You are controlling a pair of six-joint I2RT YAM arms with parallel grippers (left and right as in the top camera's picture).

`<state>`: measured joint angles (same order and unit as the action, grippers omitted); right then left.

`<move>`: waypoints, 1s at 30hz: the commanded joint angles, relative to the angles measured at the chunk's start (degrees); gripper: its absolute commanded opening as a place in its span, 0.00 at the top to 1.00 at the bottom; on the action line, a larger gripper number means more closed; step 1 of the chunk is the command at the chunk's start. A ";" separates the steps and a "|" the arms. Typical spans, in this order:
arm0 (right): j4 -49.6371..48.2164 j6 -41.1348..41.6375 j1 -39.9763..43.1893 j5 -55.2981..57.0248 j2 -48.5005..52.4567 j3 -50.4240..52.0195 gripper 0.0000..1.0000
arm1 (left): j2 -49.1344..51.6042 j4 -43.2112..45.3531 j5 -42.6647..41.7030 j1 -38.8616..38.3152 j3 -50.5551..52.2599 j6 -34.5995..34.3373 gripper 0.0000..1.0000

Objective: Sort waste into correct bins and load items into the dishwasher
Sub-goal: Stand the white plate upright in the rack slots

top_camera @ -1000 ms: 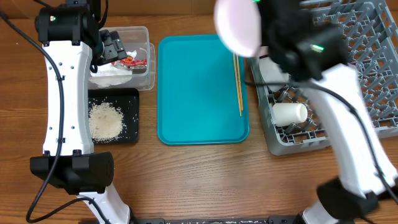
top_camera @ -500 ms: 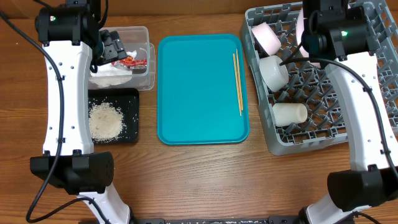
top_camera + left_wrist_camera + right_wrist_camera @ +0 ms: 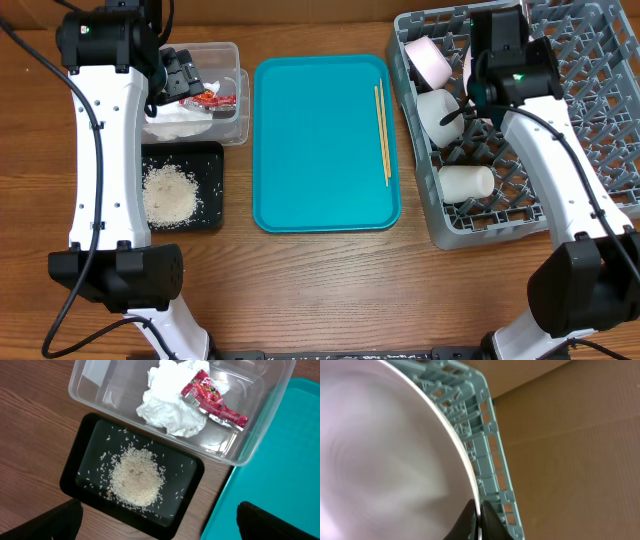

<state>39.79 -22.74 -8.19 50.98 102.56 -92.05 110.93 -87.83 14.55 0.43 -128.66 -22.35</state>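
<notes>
cup (image 3: 466,182) lies on its side in the lower left part of the dish rack (image 3: 610,90); rack fills the right side of the overhead frame
level with it at far left: black tray (image 3: 213,160), rice grains (image 3: 170,193) heaped in its middle, strays scattered around the heap
teal tray (image 3: 320,140) at centre, between black tray and rack; chopsticks (image 3: 382,135) lie on it together, lengthwise along its right edge
up the rack's left column: lower bowl (image 3: 440,115) tipped on its side just above the cup; upper bowl (image 3: 430,60) tilted in the rack's top left corner
clear tub (image 3: 228,58) at upper left, just beside the black tray's top edge; napkin (image 3: 167,407) crumpled inside it, red wrapper (image 3: 212,397) lying on and beside the napkin
left gripper (image 3: 183,72) hovers over the tub, jaws spread wide, nothing between them; wrist view shows its fingertips (image 3: 45,520) at the two bottom corners of the frame
right gripper (image 3: 478,517) at the top of the rack, pressed together on the rim of the plate (image 3: 385,460); plate stands on edge, fills the left of the wrist view with rack wall behind it; overhead shows only a sliver of it, edge-on beside the wrist
can't tell whether the plate sits between pegs
</notes>
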 commanded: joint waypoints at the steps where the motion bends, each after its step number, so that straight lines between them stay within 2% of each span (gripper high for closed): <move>1: -2.75 -0.22 0.48 -0.02 -0.37 1.51 0.96 | 0.44 0.04 -0.02 0.31 -0.33 -0.42 0.00; 8: -7.54 -0.20 2.23 0.44 -0.24 1.99 0.96 | 0.44 0.04 -0.02 0.31 -0.33 -0.42 0.00; 21: -6.51 0.46 2.03 -6.29 3.76 1.99 0.96 | 0.44 0.04 -0.02 0.31 -0.33 -0.39 0.00; 22: -6.32 0.46 2.03 -8.79 3.76 1.99 0.90 | 0.44 0.04 -0.02 0.31 -0.33 -0.39 0.00; 23: -6.32 0.48 2.03 -10.03 3.76 1.99 0.69 | 0.44 0.04 -0.02 0.31 -0.33 -0.42 0.00; 24: -6.32 0.50 2.03 -10.97 3.76 1.99 0.32 | 0.44 0.04 -0.02 0.31 -0.33 -0.39 0.00; 25: -6.32 1.05 2.03 -11.82 3.76 1.99 0.00 | 0.44 0.04 -0.02 0.31 -0.33 -0.42 0.00; 30: -6.25 10.58 2.03 -12.13 3.19 1.09 0.00 | 0.44 0.04 -0.02 0.31 -0.33 -0.39 0.00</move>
<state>33.71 -19.53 -6.04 40.60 106.37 -90.28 110.93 -87.83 14.57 0.43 -128.66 -22.35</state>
